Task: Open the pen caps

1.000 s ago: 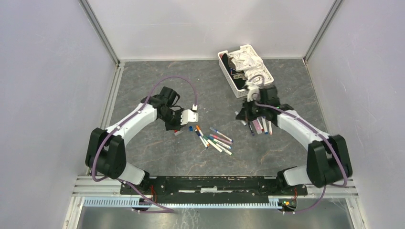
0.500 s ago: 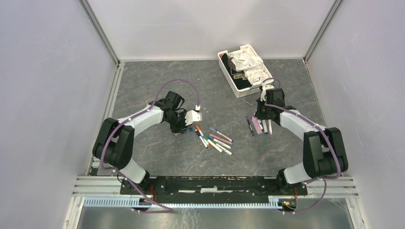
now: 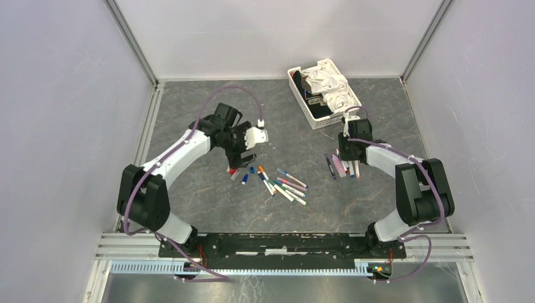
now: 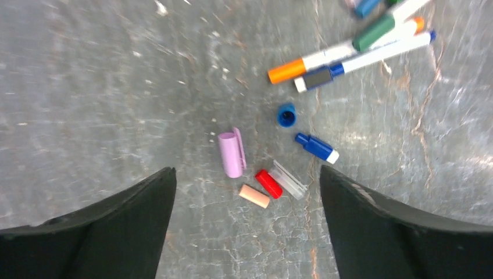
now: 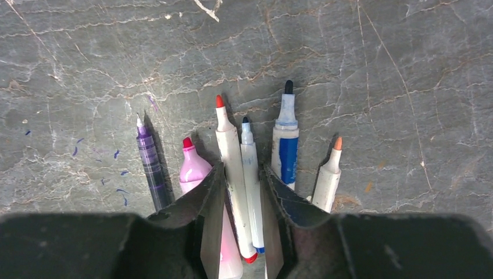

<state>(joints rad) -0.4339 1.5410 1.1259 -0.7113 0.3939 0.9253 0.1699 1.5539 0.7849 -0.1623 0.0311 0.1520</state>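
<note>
Top view: slim white marker pens (image 3: pixel 282 184), coloured caps on, fanned mid-tabletop (image 3: pixel 189 107). Left wrist: left pincer (image 4: pixel 245 170) wide open, empty, above loose stubby plastic pen caps (image 4: pixel 231 154). Right wrist: right pincer (image 5: pixel 241 168) part-open, straddling two uncapped white pens (image 5: pixel 231 157) lying flat.

The counter (image 4: pixel 87 87) looks like dark grey stone, veined with pale lines and faintly glossy. The white basket (image 3: pixel 298 91) is slotted plastic, with crumpled white cloth (image 3: pixel 325 82) inside. Near the basket, the pens (image 5: pixel 234 165) have smooth plastic barrels and felt-like tips. Farther from the basket, the loose pen caps (image 4: pixel 231 154) are smooth plastic, the lilac one matt, one clear. The fingers (image 4: pixel 116 232) look matt black.
</note>
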